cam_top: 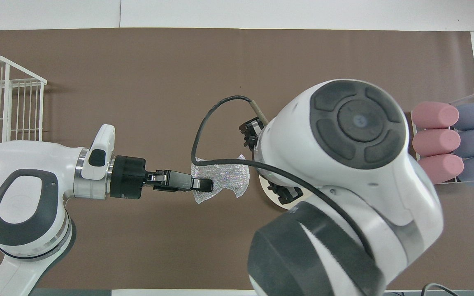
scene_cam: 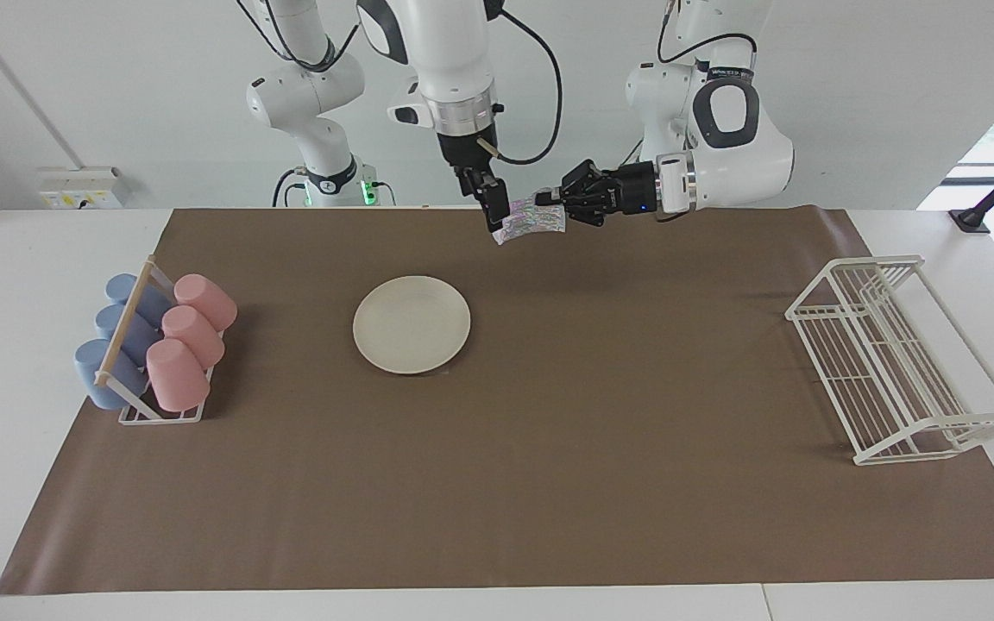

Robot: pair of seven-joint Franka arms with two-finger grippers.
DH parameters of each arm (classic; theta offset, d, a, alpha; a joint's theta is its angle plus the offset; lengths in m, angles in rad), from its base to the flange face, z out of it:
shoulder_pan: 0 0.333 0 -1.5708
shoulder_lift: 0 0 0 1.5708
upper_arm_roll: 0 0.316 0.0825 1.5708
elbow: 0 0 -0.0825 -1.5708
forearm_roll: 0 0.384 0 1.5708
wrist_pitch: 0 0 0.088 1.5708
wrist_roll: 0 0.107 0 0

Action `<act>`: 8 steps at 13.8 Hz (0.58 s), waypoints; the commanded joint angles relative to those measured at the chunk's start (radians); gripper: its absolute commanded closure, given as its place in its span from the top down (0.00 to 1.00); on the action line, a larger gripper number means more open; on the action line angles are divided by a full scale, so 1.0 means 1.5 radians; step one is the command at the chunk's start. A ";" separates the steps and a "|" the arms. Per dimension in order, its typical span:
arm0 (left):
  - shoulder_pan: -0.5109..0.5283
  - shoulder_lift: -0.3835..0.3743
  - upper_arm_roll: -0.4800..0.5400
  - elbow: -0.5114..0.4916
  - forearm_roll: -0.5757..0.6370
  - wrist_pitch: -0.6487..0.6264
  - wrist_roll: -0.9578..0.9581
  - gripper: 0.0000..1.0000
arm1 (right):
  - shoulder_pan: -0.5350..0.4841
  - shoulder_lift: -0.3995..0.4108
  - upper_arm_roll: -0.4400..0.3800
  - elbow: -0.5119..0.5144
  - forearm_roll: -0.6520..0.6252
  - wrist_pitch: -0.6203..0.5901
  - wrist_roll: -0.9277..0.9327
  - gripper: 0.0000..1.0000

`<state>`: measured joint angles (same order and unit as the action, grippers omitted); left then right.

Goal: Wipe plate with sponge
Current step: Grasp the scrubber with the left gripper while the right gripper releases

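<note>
No readable text, labels, brands or numbers anywhere; a faint line of print on the left arm's upper link is too small to make out.

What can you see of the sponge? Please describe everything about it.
The sponge is a small, thin, silvery-grey wad with a wrinkly, shiny mesh look and faint coloured flecks. It hangs in the air over the brown mat, not on the plate. The left gripper, coming in sideways, is shut on one edge. The right gripper is right beside its other end with fingers open; whether it touches the sponge cannot be told.
</note>
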<state>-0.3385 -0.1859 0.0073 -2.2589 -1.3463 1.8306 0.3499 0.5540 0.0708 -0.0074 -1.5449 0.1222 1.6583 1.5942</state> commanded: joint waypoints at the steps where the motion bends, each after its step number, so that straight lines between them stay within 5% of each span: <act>1: 0.015 -0.003 0.006 -0.003 0.077 0.002 -0.029 0.00 | -0.050 -0.035 0.006 -0.031 -0.013 -0.033 -0.153 1.00; 8: 0.041 -0.007 0.006 0.063 0.387 -0.025 -0.232 0.00 | -0.209 -0.057 0.006 -0.032 -0.014 -0.082 -0.661 1.00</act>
<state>-0.2809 -0.1890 0.0213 -2.2050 -0.8811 1.8261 0.0864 0.2857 0.0121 -0.0125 -1.5600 0.1200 1.5465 0.7478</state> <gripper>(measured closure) 0.925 0.000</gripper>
